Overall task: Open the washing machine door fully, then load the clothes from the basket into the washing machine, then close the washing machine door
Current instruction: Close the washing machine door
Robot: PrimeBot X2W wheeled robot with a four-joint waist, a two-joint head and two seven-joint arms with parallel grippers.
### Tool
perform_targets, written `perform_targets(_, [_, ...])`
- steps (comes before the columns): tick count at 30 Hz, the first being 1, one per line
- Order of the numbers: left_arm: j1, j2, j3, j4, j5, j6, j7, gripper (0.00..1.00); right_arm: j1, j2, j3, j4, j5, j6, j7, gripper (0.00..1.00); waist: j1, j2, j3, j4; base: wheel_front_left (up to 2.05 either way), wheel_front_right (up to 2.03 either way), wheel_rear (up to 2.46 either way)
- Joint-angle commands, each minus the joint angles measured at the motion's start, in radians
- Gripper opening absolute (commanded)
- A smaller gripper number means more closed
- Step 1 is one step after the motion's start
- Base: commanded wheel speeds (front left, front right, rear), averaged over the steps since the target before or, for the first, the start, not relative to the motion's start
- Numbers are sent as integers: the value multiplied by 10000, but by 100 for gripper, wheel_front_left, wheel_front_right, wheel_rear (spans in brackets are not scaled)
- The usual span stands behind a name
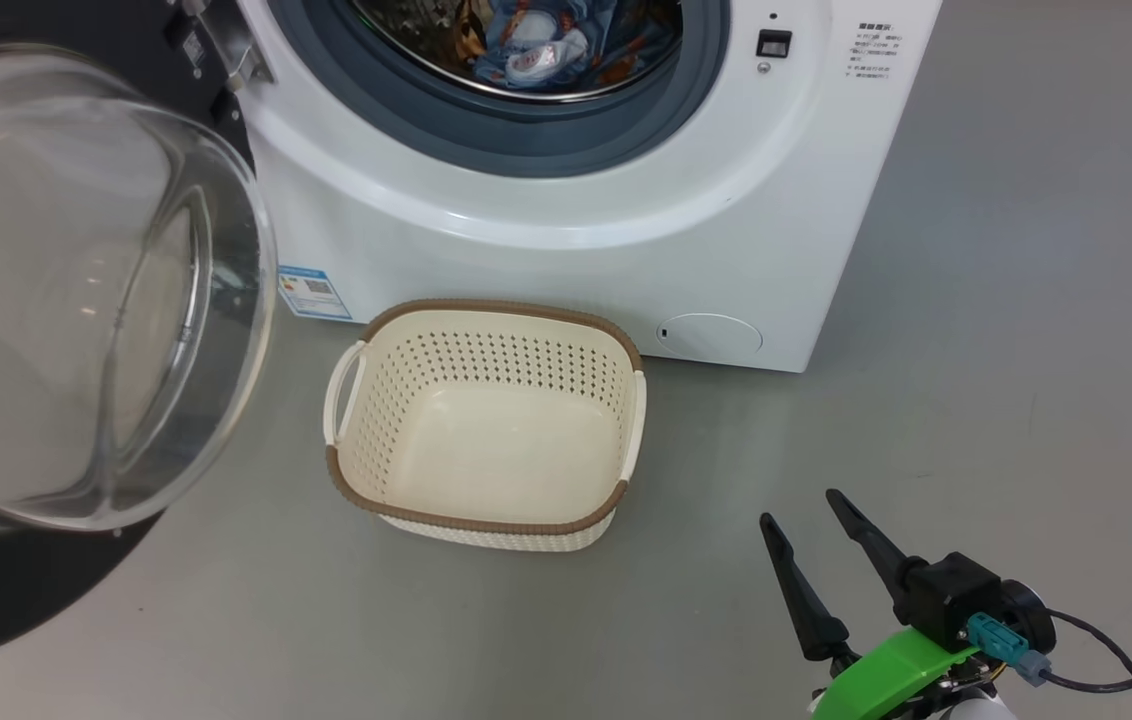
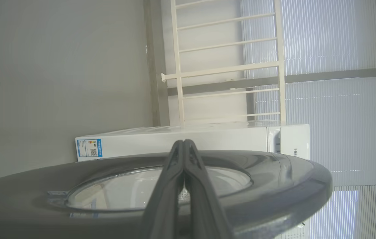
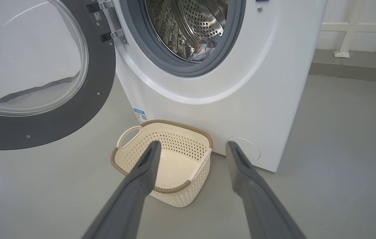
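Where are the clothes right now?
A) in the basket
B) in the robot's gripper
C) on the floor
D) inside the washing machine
D: the clothes lie in the drum of the washing machine, seen through its open front, while the basket on the floor shows only its bare bottom.

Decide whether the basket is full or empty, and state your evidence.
Empty: the basket shows its bare cream floor, and the clothes lie inside the washing machine drum.
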Motion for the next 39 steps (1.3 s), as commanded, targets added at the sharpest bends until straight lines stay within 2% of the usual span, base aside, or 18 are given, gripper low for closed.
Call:
perform_targets(1, [134, 259, -87, -426, -263, -69, 625, 0, -149, 55, 240, -169, 130, 62, -48, 100, 0, -1, -32, 39, 0, 0, 0])
perform_targets(9, [601, -195, -192, -1153, -1010, -25, 2217, 0, -132, 55, 292, -119, 283, 62, -48, 100, 0, -1, -161, 94, 0, 0, 0])
perform_targets(16, [1319, -599, -461, -2351, -1418, 405, 3447, 0, -90, 55, 364, -109, 437, 62, -48, 100, 0, -1, -358, 139, 0, 0, 0])
perform_targets(24, [1957, -1352, -739, -4124, -1901, 975, 4266, 0, -31, 55, 416, -129, 604, 62, -48, 100, 0, -1, -481, 125, 0, 0, 0])
perform_targets(30, [2642, -2086, -1226, -5736, -2110, 1402, 4843, 0, -58, 55, 471, -213, 677, 62, -48, 100, 0, -1, -527, -193, 0, 0, 0])
perform_targets(39, [3368, -3145, -1722, -7346, -2244, 1378, 5085, 0, -143, 55, 435, -328, 714, 62, -48, 100, 0, -1, -368, -852, 0, 0, 0])
